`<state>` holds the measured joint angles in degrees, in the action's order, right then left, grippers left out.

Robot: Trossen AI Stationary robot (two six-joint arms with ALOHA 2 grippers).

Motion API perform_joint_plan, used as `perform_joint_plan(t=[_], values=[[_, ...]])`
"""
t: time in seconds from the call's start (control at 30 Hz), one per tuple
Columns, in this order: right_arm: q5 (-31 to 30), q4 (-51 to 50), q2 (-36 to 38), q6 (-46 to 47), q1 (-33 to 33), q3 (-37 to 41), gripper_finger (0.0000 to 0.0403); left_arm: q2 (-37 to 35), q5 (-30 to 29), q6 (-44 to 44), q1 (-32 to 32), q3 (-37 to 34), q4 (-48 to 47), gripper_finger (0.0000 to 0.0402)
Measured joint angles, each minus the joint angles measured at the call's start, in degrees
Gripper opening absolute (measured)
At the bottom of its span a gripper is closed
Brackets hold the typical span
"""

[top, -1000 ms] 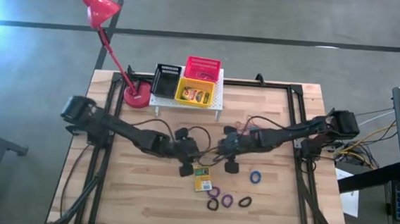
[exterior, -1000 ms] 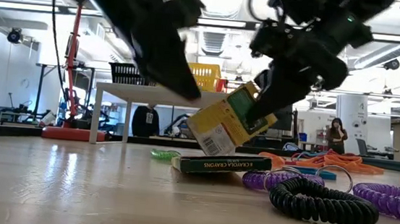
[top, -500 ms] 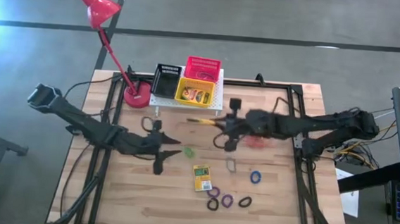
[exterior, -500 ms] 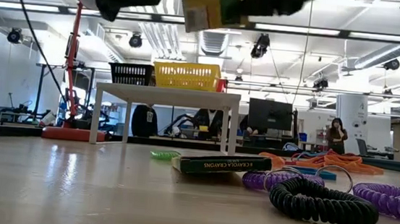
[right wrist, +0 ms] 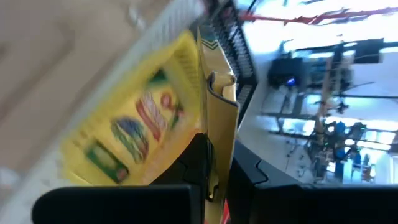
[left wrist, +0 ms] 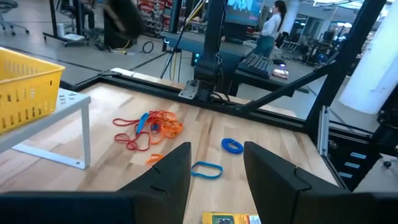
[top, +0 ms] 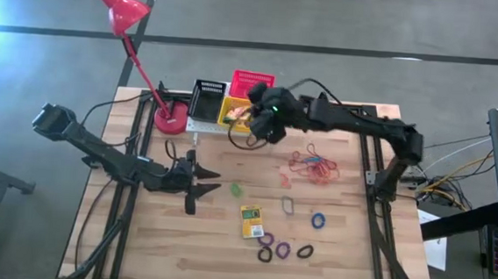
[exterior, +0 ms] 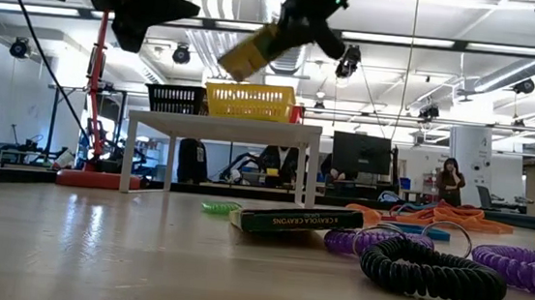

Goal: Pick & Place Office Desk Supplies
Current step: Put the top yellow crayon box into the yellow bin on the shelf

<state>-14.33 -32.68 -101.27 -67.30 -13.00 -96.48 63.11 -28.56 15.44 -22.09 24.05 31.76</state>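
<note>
My right gripper (top: 254,119) is shut on a yellow-green crayon box (exterior: 251,51), held in the air over the yellow basket (top: 236,114). That basket stands on the white stand (top: 273,124) beside a black basket (top: 206,98) and a red basket (top: 251,82), and a crayon box (right wrist: 124,143) lies inside it. A second crayon box (top: 251,221) lies flat on the table. My left gripper (top: 214,182) hovers open and empty left of the table's middle. Red-orange rubber bands (top: 313,166) and several small rings (top: 282,248) lie on the wood. My right gripper pinches the crayon box between its two fingers, one on each broad face, near one end (right wrist: 217,140). The fingers (right wrist: 198,163) slant down from the table's right side. The box is lifted clear and hangs tilted, its free end (exterior: 234,62) lowest, above the yellow basket.
A red desk lamp (top: 118,5) stands with its base (top: 171,118) at the far left, beside the stand. A green ring (top: 235,189), a pale loop (top: 287,204) and a blue ring (top: 318,221) lie around the table's middle. Black frame rails (top: 366,156) run along the table's edges.
My right gripper has lifted the crayon box off the table's middle and carried it up and toward the far edge, over the yellow basket, rolling its wrist on the way. My left gripper has drawn back toward the left edge and risen, tipping up to near level.
</note>
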Motion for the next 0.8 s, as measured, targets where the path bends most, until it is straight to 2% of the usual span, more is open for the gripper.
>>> perform_joint_plan(t=[0.13, 0.4, 0.67, 0.8], values=[[0.2, -7.7, -5.4, -3.2, -2.2, -7.0, 0.0028, 0.0, 0.0, 0.0, 0.0, 0.0, 0.0, 0.0154], [0.4, -9.1, -11.8, -7.3, -3.9, -14.5, 0.0032, 0.0, 0.0, 0.0, 0.0, 0.0, 0.0, 0.0154], [-0.9, -11.7, -15.1, -9.4, -3.8, -18.2, 0.0034, 0.0, 0.0, -0.1, 0.0, 0.0, -0.1, 0.0154], [-0.9, -12.6, -14.8, -9.4, -3.8, -17.7, 0.0050, 0.0, 0.0, -0.1, 0.0, 0.0, -0.2, 0.0154]])
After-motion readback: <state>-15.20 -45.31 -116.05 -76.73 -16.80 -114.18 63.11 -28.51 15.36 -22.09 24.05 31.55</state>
